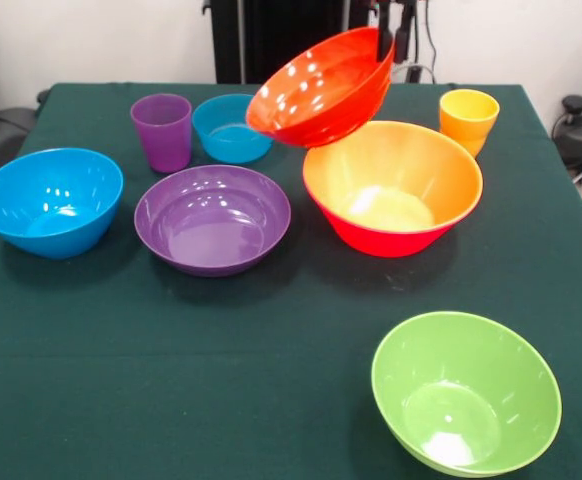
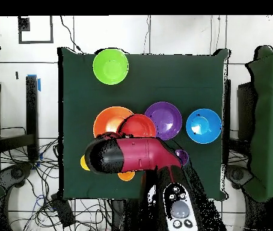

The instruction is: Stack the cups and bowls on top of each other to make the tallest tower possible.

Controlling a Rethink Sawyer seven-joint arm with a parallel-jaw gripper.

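Note:
My gripper comes down at the top of the front view, shut on the far rim of the shallow red-orange bowl. It holds the bowl tilted in the air above the far left rim of the large orange bowl, whose outside looks red-pink. The purple bowl, blue bowl, small blue bowl and green bowl stand apart on the cloth. A purple cup and a yellow cup stand at the far side. In the overhead view the red-orange bowl overlaps the orange bowl.
The table carries a dark green cloth. In the overhead view the red and black arm covers the gripper and the small blue bowl. An orange bit shows under the arm. Cables lie on the floor round the table.

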